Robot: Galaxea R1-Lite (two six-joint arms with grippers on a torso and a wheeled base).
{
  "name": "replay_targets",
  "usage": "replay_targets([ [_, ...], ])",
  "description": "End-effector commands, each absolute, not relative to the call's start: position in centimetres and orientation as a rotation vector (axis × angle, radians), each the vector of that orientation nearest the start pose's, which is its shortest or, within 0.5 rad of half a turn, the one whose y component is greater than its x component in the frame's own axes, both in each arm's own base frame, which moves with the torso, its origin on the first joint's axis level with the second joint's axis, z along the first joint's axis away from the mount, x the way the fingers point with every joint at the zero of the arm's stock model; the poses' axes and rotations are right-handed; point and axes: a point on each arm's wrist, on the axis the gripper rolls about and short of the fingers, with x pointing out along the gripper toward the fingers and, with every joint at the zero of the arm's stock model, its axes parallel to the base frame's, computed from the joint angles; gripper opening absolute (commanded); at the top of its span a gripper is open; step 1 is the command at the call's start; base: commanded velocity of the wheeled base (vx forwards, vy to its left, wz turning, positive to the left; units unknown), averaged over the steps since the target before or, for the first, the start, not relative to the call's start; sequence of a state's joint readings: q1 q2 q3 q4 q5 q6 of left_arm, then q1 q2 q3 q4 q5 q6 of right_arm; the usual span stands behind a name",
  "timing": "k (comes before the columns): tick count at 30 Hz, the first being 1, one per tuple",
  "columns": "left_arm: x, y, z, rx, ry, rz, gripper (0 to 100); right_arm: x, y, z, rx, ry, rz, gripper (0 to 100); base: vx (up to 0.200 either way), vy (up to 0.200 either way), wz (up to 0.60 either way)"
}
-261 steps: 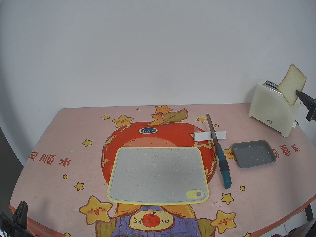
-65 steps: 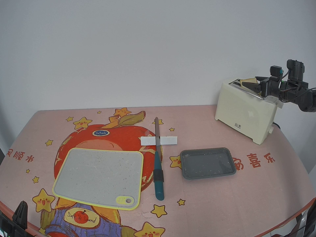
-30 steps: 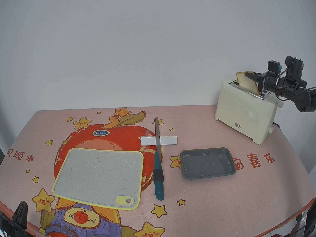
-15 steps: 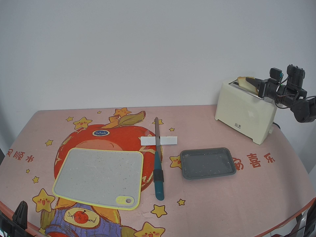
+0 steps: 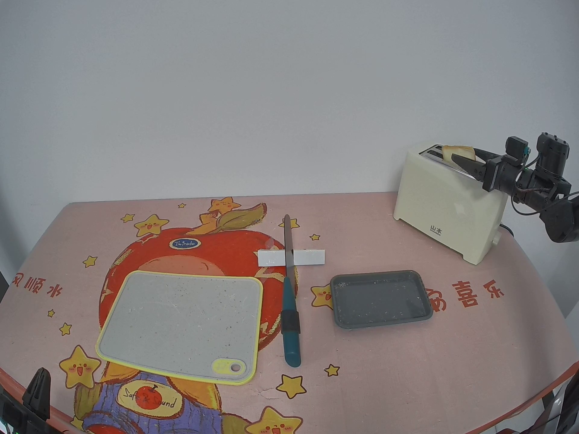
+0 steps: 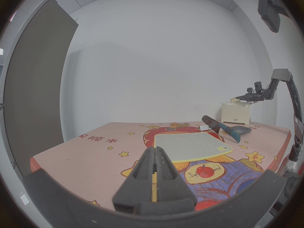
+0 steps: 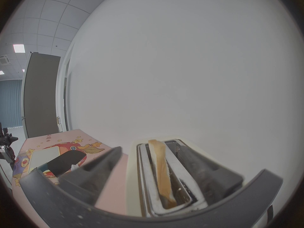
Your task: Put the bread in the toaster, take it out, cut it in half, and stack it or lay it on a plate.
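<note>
A slice of bread [image 5: 458,150] stands in the near slot of the cream toaster [image 5: 449,203], its top edge poking out. In the right wrist view the bread [image 7: 162,171] sits upright in the slot of the toaster [image 7: 134,181]. My right gripper [image 5: 463,160] hangs just over the toaster top, open [image 7: 145,147], one finger on each side of the slice and not pressing it. My left gripper [image 6: 155,174] is shut on nothing, low by the table's near left corner [image 5: 33,393].
A grey-and-yellow cutting board [image 5: 181,323] lies front left. A teal-handled knife [image 5: 289,290] rests beside it, blade across a white strip [image 5: 291,257]. A dark grey rectangular plate [image 5: 381,298] lies between the knife and the toaster. The wall stands close behind.
The right gripper lowered the slice from above the toaster into the slot, let go of it and drew back a little to the right. The left arm stayed still.
</note>
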State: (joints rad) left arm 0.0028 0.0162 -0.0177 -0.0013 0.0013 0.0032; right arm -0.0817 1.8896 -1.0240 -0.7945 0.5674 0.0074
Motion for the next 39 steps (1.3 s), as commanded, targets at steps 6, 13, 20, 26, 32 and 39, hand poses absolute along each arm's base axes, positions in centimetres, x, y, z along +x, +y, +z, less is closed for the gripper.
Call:
replay_targets([
  [6, -2.2, 0.0, 7.6, 0.003, 0.008, 0.005, 0, 31.4, -3.6, 22.3, 0.025, 0.012, 0.414, 100, 0.000, 0.000, 0.00],
  [13, -2.2, 0.0, 7.6, 0.003, 0.008, 0.005, 0, 25.1, -6.8, 23.5, 0.143, 0.027, 0.263, 100, 0.000, 0.000, 0.00],
  [20, -2.2, 0.0, 7.6, 0.003, 0.008, 0.005, 0, 23.5, -9.7, 21.9, 0.164, 0.069, 0.188, 100, 0.000, 0.000, 0.00],
  [26, -2.2, 0.0, 7.6, 0.003, 0.008, 0.005, 0, 23.2, -9.3, 20.4, 0.189, 0.117, 0.242, 0, 0.000, 0.000, 0.00],
  [32, -2.2, 0.0, 7.6, 0.003, 0.008, 0.005, 0, 25.1, -8.7, 19.4, 0.165, 0.084, 0.302, 0, 0.000, 0.000, 0.00],
  [39, -2.2, 0.0, 7.6, 0.003, 0.008, 0.005, 0, 27.3, -8.8, 16.8, 0.169, 0.102, 0.329, 0, 0.000, 0.000, 0.00],
])
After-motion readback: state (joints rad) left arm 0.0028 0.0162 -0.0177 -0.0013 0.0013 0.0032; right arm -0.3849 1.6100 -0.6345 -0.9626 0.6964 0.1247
